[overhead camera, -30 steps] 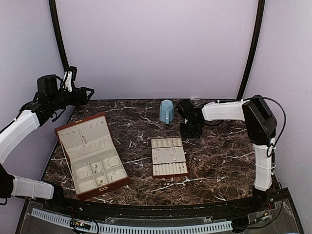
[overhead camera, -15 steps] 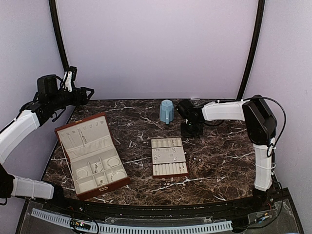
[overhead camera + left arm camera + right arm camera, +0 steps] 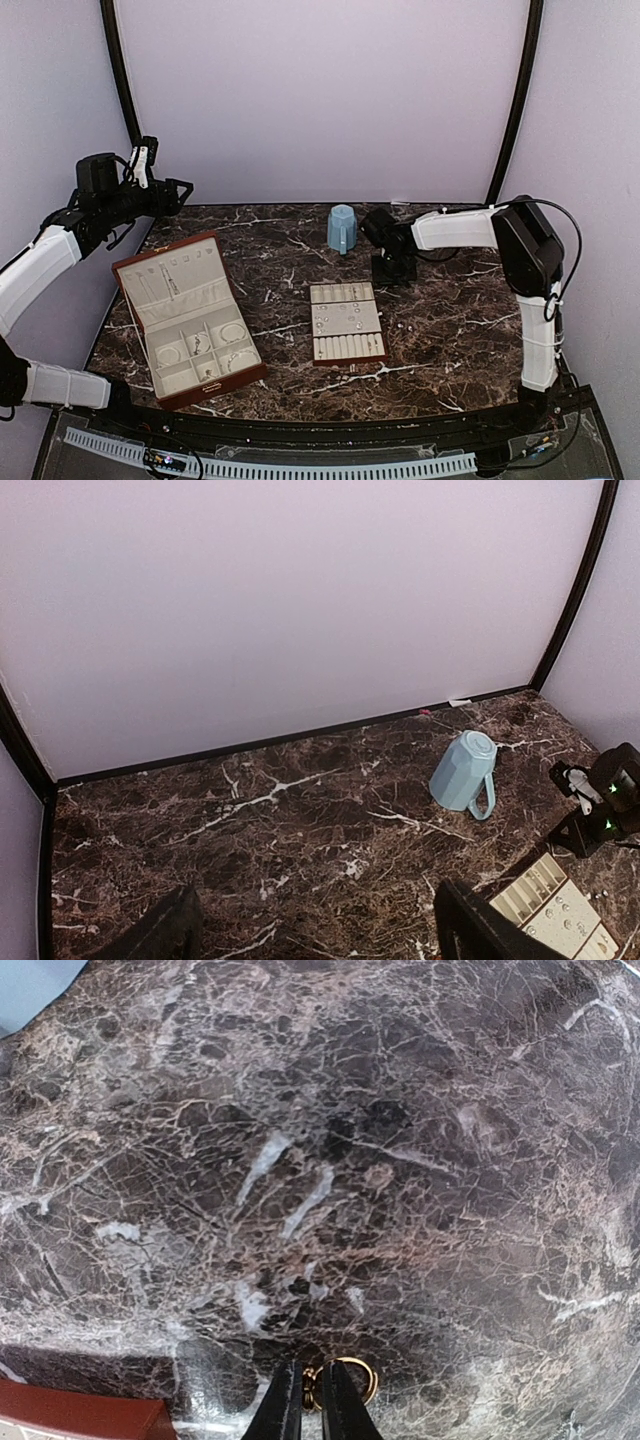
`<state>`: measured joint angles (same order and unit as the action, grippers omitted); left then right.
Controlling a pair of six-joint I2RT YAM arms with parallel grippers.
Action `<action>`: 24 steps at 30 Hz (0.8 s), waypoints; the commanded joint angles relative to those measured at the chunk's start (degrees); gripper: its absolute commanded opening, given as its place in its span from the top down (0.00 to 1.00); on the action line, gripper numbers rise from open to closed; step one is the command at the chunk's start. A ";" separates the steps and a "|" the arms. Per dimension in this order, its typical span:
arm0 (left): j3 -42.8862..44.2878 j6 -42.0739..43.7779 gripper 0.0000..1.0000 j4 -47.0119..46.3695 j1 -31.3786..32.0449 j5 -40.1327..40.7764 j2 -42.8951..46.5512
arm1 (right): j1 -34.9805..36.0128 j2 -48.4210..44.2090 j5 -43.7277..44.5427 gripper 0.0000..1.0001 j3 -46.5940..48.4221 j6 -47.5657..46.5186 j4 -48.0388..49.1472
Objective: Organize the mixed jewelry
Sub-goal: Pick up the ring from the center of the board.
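My right gripper (image 3: 310,1392) is pinched on the rim of a little ring (image 3: 352,1362) lying on the marble (image 3: 400,1160) (tray (image 3: 80,1416) corner close by), my left gripper (image 3: 315,898) spread wide.

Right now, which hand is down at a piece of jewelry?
The right hand, low on the table near the mug, fingertips closed on a small ring. The left hand is raised at the far left, open.

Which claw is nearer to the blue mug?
Right. The right claw, shut on a small ring, sits just right of the mug; the left claw hangs raised far to its left.
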<state>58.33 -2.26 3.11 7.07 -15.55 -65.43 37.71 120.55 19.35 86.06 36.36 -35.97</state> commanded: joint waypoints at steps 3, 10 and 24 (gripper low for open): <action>-0.45 0.77 0.17 -0.42 0.05 0.33 1.97 | -0.27 1.31 0.93 0.92 -0.41 0.89 0.35; -0.52 0.89 0.17 -0.40 0.05 0.41 1.96 | -0.44 0.97 0.04 1.00 -1.13 1.37 1.29; -4.28 1.91 0.18 -8.17 0.17 -8.37 3.86 | -5.97 -17.03 -23.01 1.00 -12.41 -5.67 16.57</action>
<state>55.68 -1.63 0.62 7.07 -17.74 -63.61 33.12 110.24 8.21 76.07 34.54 -27.55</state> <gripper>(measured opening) 0.822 0.008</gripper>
